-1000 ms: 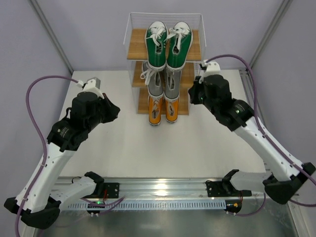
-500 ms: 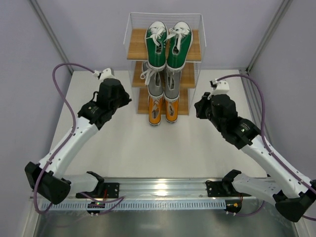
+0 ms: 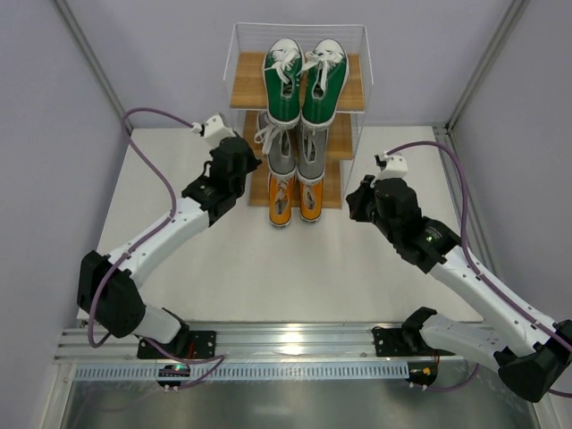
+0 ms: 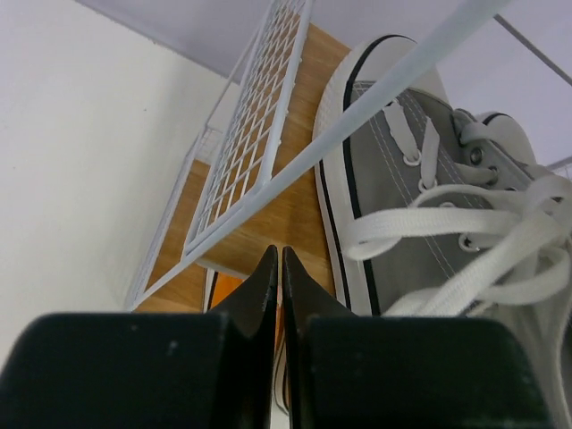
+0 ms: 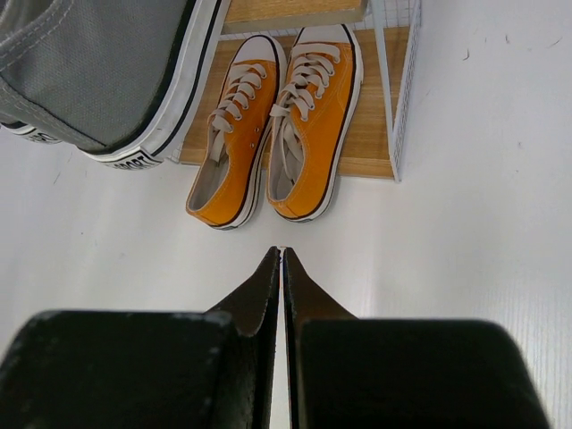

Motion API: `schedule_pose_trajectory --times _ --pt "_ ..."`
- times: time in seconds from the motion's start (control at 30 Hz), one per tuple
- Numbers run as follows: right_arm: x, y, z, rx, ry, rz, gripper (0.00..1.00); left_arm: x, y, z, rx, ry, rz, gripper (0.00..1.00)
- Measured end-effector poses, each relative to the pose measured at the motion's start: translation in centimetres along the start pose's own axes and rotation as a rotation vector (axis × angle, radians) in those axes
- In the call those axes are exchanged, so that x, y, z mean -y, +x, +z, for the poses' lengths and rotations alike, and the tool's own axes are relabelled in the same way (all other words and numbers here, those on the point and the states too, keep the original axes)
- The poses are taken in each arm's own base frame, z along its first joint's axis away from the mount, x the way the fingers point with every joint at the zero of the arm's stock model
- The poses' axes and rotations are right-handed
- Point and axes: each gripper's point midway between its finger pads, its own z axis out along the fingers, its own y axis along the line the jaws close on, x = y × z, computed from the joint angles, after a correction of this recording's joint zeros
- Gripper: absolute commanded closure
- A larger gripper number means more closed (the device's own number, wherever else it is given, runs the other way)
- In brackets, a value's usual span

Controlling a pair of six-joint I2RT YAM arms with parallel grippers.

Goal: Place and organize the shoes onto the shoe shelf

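The shoe shelf (image 3: 350, 89) stands at the back centre. Green shoes (image 3: 304, 85) sit on its top board, grey shoes (image 3: 295, 159) on the middle one and orange shoes (image 3: 295, 198) on the bottom one, their heels over the front edge. My left gripper (image 3: 254, 164) is shut and empty at the shelf's left side. In the left wrist view its tips (image 4: 279, 250) point at the middle board (image 4: 295, 210) beside the left grey shoe (image 4: 402, 179). My right gripper (image 3: 351, 198), shut and empty, hangs right of the shelf. Its tips (image 5: 281, 251) sit short of the orange shoes (image 5: 277, 125).
The shelf's white wire side (image 4: 255, 152) crosses close in front of the left fingers. White tabletop (image 3: 268, 268) spreads before the shelf. A metal rail (image 3: 295, 344) with the arm bases runs along the near edge. Purple cables (image 3: 152, 116) loop off both arms.
My left arm swung from the table's left side up and right to the shelf's left side. The right arm drew back slightly toward me. Both grippers stayed shut; the shoes did not move.
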Motion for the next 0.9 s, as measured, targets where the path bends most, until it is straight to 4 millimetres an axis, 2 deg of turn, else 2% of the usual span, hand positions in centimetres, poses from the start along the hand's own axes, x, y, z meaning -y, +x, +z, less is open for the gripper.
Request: schedule_pose_trajectory --times 0.17,0.33,0.63,0.9 --pt "0.0 0.0 0.0 0.0 -0.002 0.0 0.96 0.4 1.4 2.7 0.037 -0.046 0.007 1.0" --pt "0.0 0.0 0.0 -0.003 -0.002 -0.005 0.96 1.4 1.4 4.3 0.089 -0.052 -0.005 1.0" --pt "0.1 0.1 -0.1 -0.005 0.0 -0.025 0.96 1.8 1.3 5.4 0.13 -0.056 0.011 1.0" --pt "0.2 0.2 -0.1 -0.008 0.003 -0.034 0.96 3.2 1.7 6.4 0.088 0.054 -0.006 0.99"
